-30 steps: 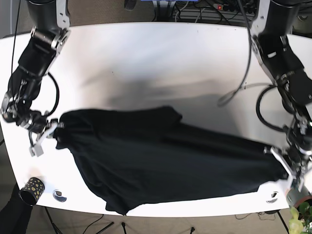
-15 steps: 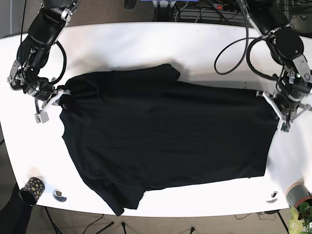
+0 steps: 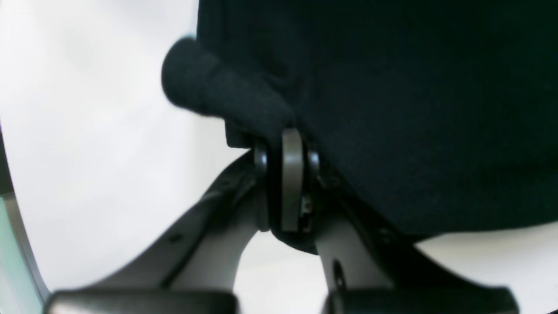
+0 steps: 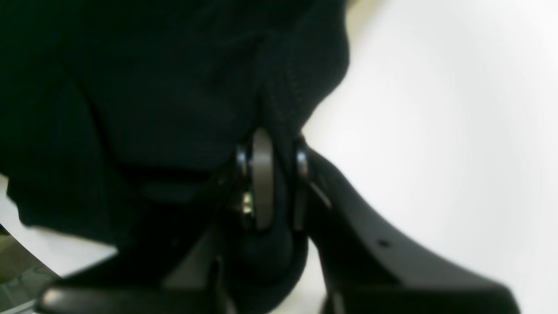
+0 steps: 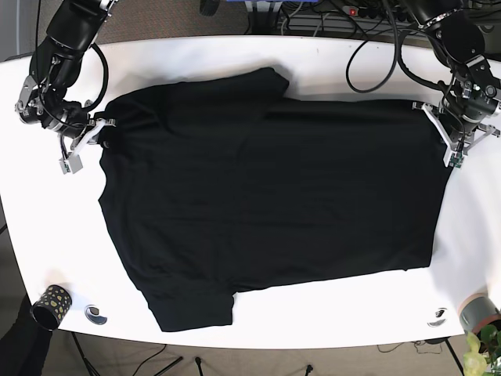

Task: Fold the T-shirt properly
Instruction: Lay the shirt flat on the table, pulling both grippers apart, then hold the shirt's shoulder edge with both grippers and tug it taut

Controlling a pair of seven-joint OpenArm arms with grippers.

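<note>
A black T-shirt [image 5: 266, 196] is lying spread out flat across the middle of the white table [image 5: 235, 59], filling most of its width, with one sleeve pointing toward the table's far edge and the other reaching toward the near edge. The left gripper [image 5: 448, 135] is sitting at the shirt's edge on the side of the table where the small potted plant [image 5: 481, 352] is standing, and its wrist camera is showing its fingers [image 3: 291, 174] pressed together with a fold of black cloth pinched between them. The right gripper [image 5: 92, 135] is sitting at the opposite edge of the shirt, on the side of the table where the spotted cup [image 5: 52, 304] is standing, and its fingers [image 4: 261, 174] are likewise clamping a bunched roll of the fabric.
</note>
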